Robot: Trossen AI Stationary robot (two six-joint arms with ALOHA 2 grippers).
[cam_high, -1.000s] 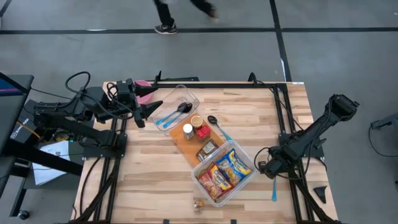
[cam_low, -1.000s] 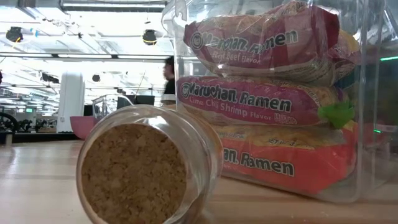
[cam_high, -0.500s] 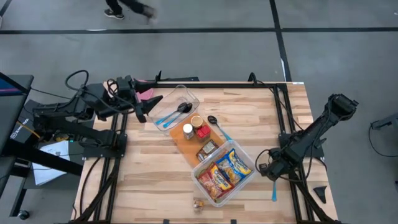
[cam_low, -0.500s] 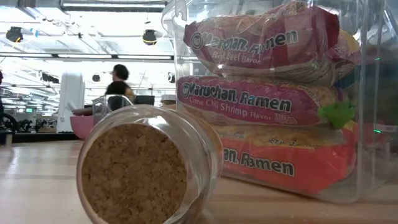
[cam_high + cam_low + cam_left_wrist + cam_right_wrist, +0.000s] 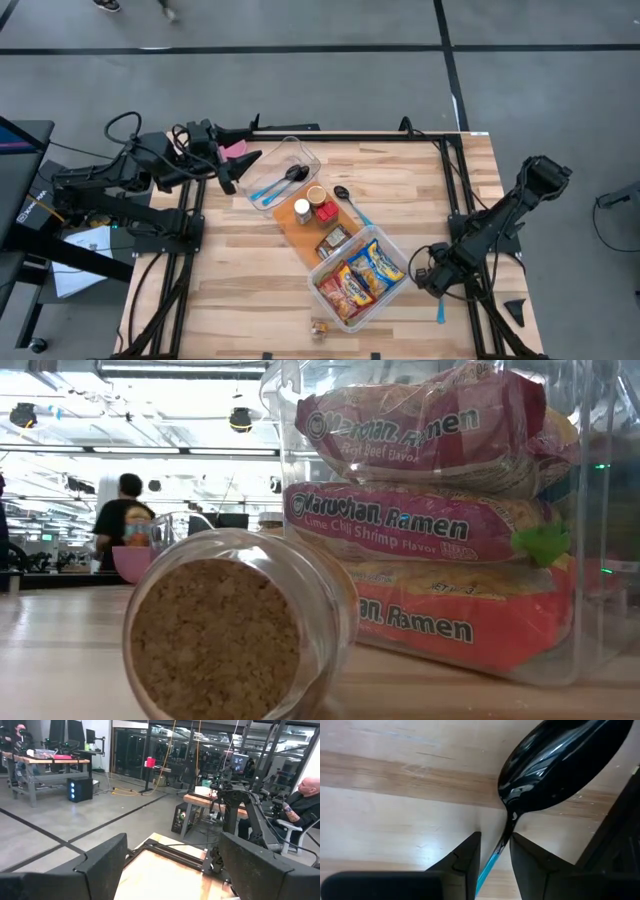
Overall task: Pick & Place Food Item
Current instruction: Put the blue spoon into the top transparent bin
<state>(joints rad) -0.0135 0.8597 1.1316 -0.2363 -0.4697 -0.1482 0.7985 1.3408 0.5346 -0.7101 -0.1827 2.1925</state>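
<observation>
High view: the left gripper (image 5: 243,166) sits at the upper left, over the table's back left corner, beside a clear plastic tray (image 5: 310,155) holding spoons. The right gripper (image 5: 434,283) hangs at the lower right, just past the clear plastic tub (image 5: 397,285) of ramen packets (image 5: 362,280). A blue handle shows below this gripper, running nearly up and down the frame. The right arm is the nearer to the ramen.

Low view: the packets lie stacked flat in the tub, upper right; a cork-stoppered glass jar (image 5: 235,630) lies on its side at lower left.

Left wrist view: its fingers (image 5: 102,862) stand wide apart, holding nothing.

Right wrist view: its fingers (image 5: 465,857) are part open around the blue-handled black spoon (image 5: 560,765), bowl pointing away.
</observation>
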